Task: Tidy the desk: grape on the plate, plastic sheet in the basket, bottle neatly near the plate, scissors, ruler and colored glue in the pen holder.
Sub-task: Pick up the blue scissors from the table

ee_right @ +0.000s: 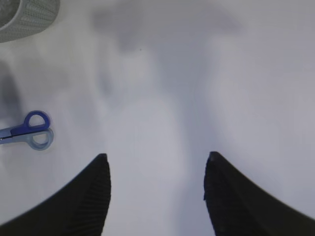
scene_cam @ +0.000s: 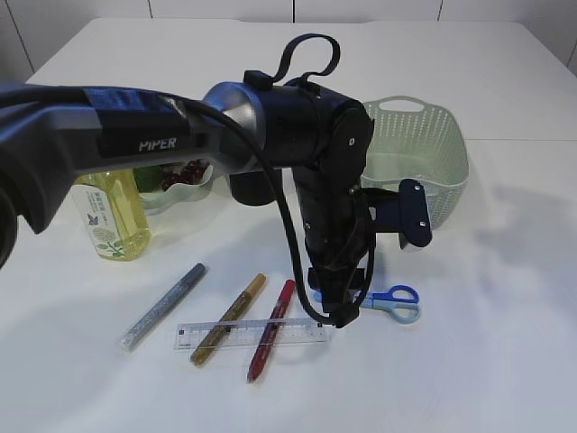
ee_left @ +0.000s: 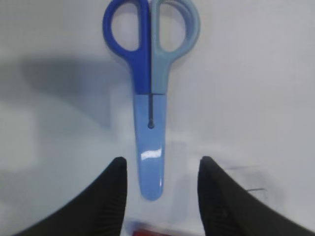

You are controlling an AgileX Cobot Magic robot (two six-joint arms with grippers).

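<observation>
Blue scissors [scene_cam: 395, 300] lie shut on the white table, handles to the right. In the left wrist view the scissors [ee_left: 150, 98] point their sheathed tip down between my fingers. My left gripper [scene_cam: 343, 311] reaches across and hangs open over that tip; the left gripper [ee_left: 162, 160] touches nothing. A clear ruler [scene_cam: 302, 332] lies under a gold [scene_cam: 228, 317] and a red glue pen [scene_cam: 270, 329], with a silver one to its left. Grapes [scene_cam: 185, 173] sit on a glass plate [scene_cam: 158, 203], beside a yellow bottle [scene_cam: 113, 216]. My right gripper [ee_right: 157, 155] is open over bare table. Pen holder and plastic sheet are not made out.
A pale green basket [scene_cam: 424, 153] stands at the back right, and its corner [ee_right: 24, 17] shows in the right wrist view. The scissors [ee_right: 29, 130] lie far left of the right gripper. A dark round shape [scene_cam: 248, 191] sits behind the left arm.
</observation>
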